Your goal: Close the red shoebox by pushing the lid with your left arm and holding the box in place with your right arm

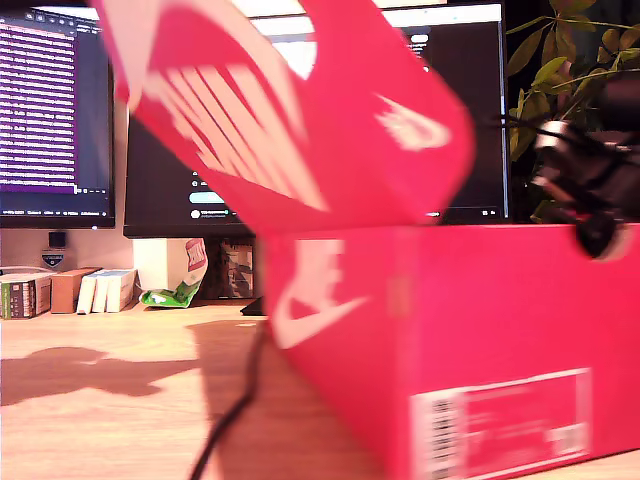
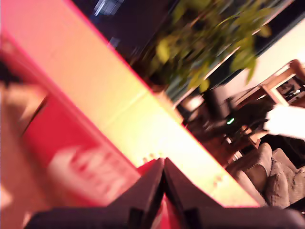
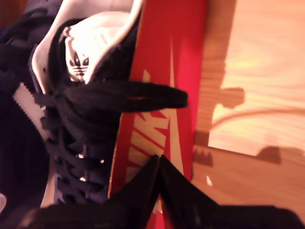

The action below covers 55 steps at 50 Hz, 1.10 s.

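Red shoebox (image 1: pixel 480 340) lid (image 1: pixel 300 110) (raised), beside my second gripper (image 3: pixel 158 160)

The room is warmly lit, and dark shadows stretch across the wooden table (image 1: pixel 110 400) in the exterior view. The raised red lid (image 1: pixel 300 110) is smeared with motion blur, and the box (image 1: pixel 450 340) close to the lens looks soft. Both wrist views are orange-tinted and blurry, the first most of all.

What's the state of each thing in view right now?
lid: raised, tilted above the box, not closed
red shoebox: open, on the table
shoe: inside the box, laced
my first gripper: fingers shut
my second gripper: fingers shut
monitors: on
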Available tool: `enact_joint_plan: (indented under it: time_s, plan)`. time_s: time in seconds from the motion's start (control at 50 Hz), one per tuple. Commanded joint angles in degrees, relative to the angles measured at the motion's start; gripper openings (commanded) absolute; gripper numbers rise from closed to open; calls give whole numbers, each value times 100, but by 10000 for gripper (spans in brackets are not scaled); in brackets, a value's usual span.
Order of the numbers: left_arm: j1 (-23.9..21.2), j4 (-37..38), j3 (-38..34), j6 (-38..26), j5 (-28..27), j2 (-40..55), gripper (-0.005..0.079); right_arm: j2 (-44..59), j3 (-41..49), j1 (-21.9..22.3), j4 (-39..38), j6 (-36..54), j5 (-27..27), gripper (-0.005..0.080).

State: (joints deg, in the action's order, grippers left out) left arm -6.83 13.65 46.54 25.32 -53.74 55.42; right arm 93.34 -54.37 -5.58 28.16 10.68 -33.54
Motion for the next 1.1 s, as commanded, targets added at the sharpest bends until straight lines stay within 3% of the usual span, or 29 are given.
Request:
enact_joint_plan:
  time_s: [0.0, 0.6, 1.08]
  plan:
    - [-319, 251, -313, -24, 85, 223, -19, 186, 175, -485, 63, -39, -483, -12]
    - [-1080, -1003, -258, 195, 1187, 275, -19, 186, 175, -485, 85, -85, -509, -12]
    - [-1799, -2315, -256, 675, 1270, 817, -19, 186, 175, -485, 83, -79, -509, -12]
